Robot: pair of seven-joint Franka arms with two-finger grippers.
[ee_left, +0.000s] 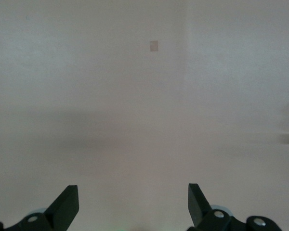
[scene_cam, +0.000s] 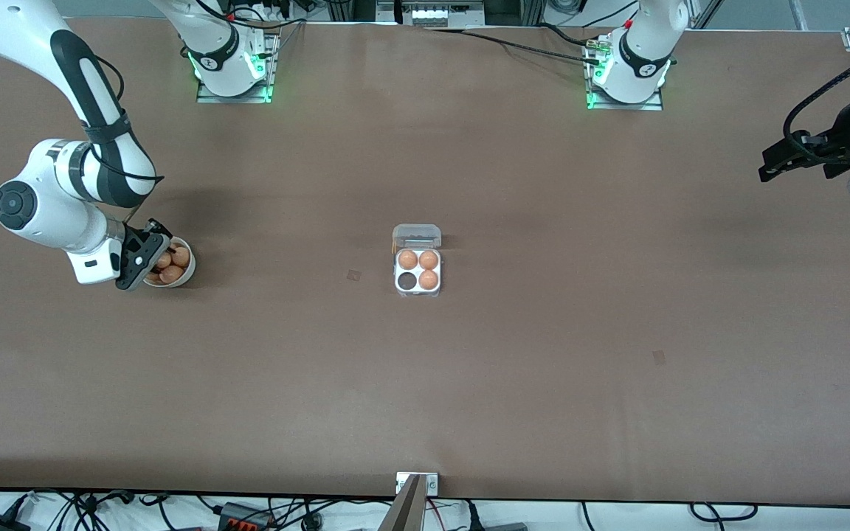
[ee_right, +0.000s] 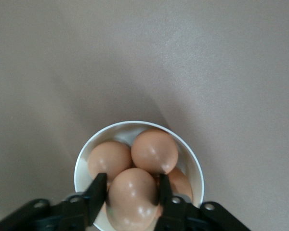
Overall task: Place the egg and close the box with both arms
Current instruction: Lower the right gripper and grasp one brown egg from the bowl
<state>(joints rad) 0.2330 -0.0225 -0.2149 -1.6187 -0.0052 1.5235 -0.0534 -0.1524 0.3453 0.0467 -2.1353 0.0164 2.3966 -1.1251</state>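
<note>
The box (scene_cam: 417, 289) stands at the table's middle, its clear lid (scene_cam: 417, 236) open and tipped back toward the robots' bases. It holds three brown eggs; the cell (scene_cam: 406, 281) nearest the front camera, toward the right arm's end, is empty. My right gripper (scene_cam: 153, 257) is down in a round white bowl (scene_cam: 187, 274) of eggs at the right arm's end. In the right wrist view the right gripper (ee_right: 132, 179) is closing on one brown egg (ee_right: 133, 202), a finger on each side. My left gripper (scene_cam: 766, 169) waits open and empty in the air at the left arm's end, and in the left wrist view (ee_left: 132, 191) only bare table shows below it.
Several more brown eggs (ee_right: 154, 149) lie in the bowl (ee_right: 84, 154) around the one between the fingers. A metal bracket (scene_cam: 417, 483) sits at the table edge nearest the front camera. Small marks (scene_cam: 353, 275) show on the brown table top.
</note>
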